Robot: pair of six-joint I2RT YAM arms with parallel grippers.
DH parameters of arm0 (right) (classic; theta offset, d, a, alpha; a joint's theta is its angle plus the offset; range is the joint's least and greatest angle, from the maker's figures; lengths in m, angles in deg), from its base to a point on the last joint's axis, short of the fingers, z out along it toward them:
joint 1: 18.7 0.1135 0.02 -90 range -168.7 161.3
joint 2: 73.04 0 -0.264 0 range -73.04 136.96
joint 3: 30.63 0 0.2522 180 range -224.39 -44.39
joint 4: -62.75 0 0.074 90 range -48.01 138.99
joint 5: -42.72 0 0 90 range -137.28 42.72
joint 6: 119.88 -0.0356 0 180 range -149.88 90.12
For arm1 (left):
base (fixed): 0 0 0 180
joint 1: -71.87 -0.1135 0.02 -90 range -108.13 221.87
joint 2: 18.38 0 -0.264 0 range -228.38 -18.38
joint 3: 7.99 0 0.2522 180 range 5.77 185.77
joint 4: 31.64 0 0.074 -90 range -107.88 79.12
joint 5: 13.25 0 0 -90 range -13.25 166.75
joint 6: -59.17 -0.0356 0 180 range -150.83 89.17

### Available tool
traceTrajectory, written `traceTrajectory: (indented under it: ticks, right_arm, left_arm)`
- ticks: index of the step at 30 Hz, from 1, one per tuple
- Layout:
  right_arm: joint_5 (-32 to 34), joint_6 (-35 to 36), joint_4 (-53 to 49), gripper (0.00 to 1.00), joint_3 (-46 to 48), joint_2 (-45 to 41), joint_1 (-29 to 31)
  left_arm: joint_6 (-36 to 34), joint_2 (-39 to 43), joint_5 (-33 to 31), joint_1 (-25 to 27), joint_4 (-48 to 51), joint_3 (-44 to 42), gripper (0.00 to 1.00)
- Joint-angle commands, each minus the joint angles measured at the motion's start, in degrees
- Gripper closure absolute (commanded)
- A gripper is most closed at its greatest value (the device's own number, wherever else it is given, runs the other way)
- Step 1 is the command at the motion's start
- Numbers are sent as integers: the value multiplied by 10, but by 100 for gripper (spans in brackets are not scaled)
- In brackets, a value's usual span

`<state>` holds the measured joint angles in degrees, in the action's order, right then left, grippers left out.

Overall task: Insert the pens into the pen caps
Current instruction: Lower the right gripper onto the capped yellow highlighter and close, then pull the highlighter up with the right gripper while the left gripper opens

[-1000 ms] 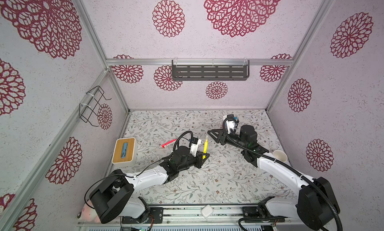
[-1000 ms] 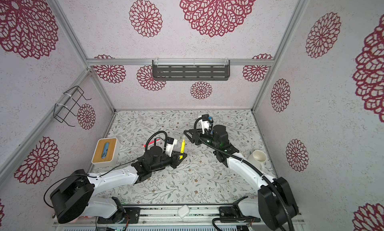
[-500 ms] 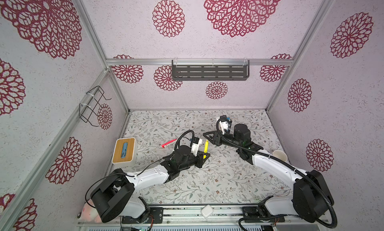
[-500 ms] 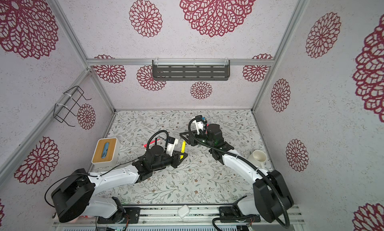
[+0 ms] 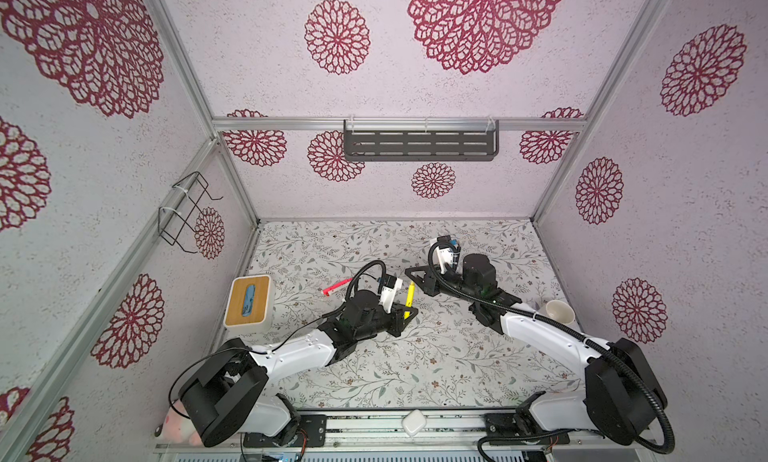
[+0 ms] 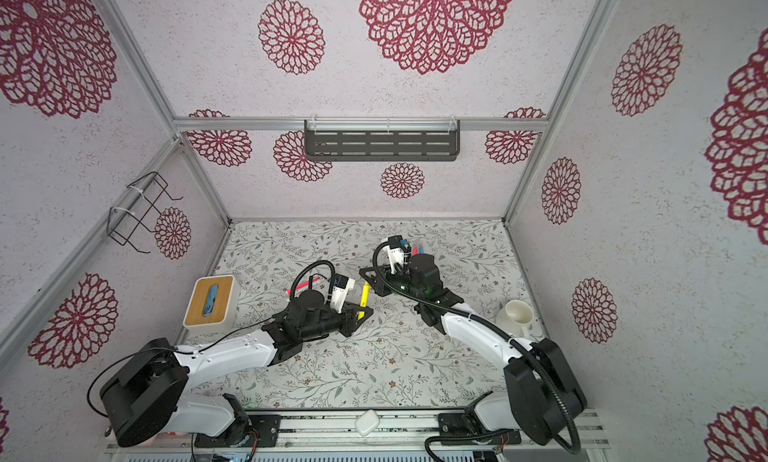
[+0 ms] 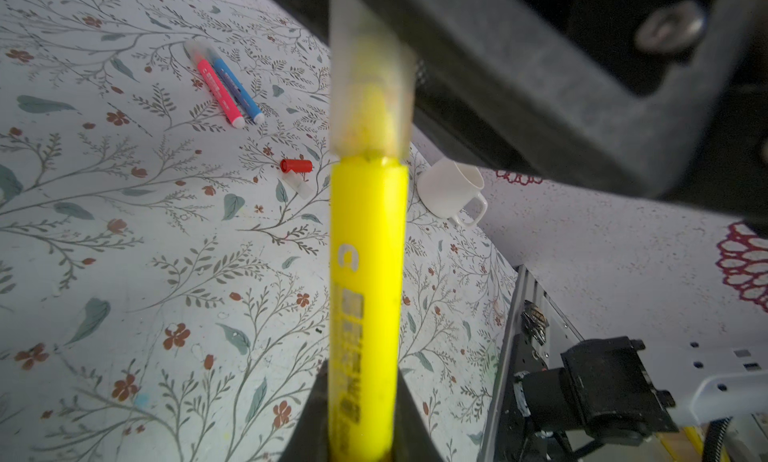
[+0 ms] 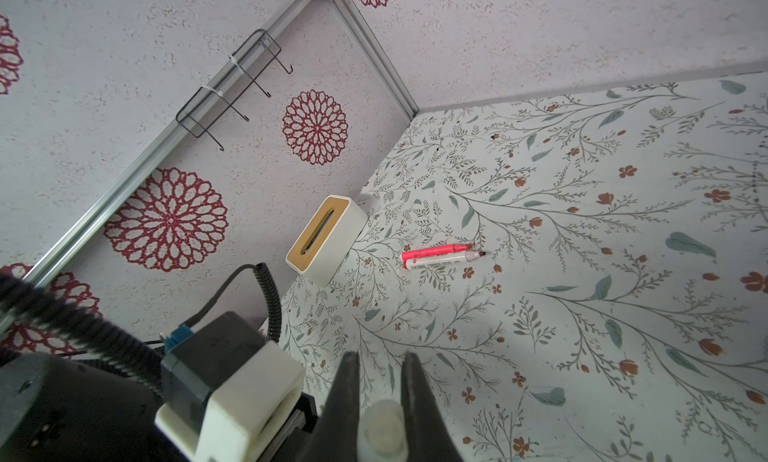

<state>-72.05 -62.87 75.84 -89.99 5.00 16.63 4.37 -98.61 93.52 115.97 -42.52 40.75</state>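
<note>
Capping under way on my rig: the left tool (image 7: 360, 402) is pinched on the lower barrel of the yellow pen (image 7: 368, 252), which stands up out of its jaws above the flowered worktop (image 5: 415, 368). The right tool (image 8: 381, 362) is pressed together on a translucent cap (image 7: 372, 86) that sits over the pen's tip. Yellow shows through the cap's lower part, but I cannot tell whether it is fully seated. I judge pen and cap to be light, stiff, smooth plastic that is slippery under hard jaws, so an off-axis push could make the barrel slide or pivot. The low hold on the barrel leaves the tip free, and the cap is best taken across its sides with the mouth clear. Elsewhere on the worktop, a pink pen (image 7: 220, 92) and a blue pen (image 7: 237, 86) lie touching side by side. A red cap (image 7: 296, 165) lies with a pale cap (image 7: 302, 186) just beside it, near a white mug (image 7: 451, 186). A red pen (image 8: 436, 248) rests against a pale-barrelled pen (image 8: 440, 262) not far from a wood-topped box (image 8: 328, 235). The yellow barrel carries a pale C-shaped mark above blocks of print, too blurred for me to read. The print on the other pens is too small.
</note>
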Motion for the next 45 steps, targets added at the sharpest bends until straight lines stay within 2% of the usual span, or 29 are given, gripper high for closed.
traceTrajectory:
  ticks: [1, 5, 9, 13, 18, 23, 26, 30, 32, 38, 45]
  right_arm:
    - [-2, -10, 16, 100, 89, -3, 57]
    - [44, -57, 97, 100, 169, 21, 117]
    - [76, -88, 145, 100, 207, 56, 178]
    - [85, -101, 176, 100, 223, 76, 210]
    - [86, -78, 136, 100, 214, 64, 217]
    - [106, -21, 35, 100, 164, 27, 214]
    - [121, 21, -34, 100, 122, -11, 190]
    - [108, 54, -78, 64, 69, -66, 122]
    - [91, 50, -66, 55, 47, -82, 87]
    - [58, 76, -92, 52, -35, -48, 63]
    - [24, 50, -58, 53, -48, -13, 64]
  left_arm:
    - [33, 35, 22, -43, -111, 14, 100]
    - [33, 50, 35, -67, -109, 25, 100]
    - [36, 66, 36, -87, -112, 24, 100]
    - [46, 82, 43, -107, -122, 14, 100]
    - [74, 93, 56, -132, -158, -9, 100]
    - [50, 94, 55, -133, -92, 2, 100]
    - [45, 91, 51, -130, -79, -10, 100]
    - [32, 90, 27, -109, -55, -30, 100]
    - [24, 89, 11, -93, -39, -35, 100]
    - [5, 92, -30, -53, -10, -39, 100]
    - [-3, 86, -41, -44, -11, -38, 100]
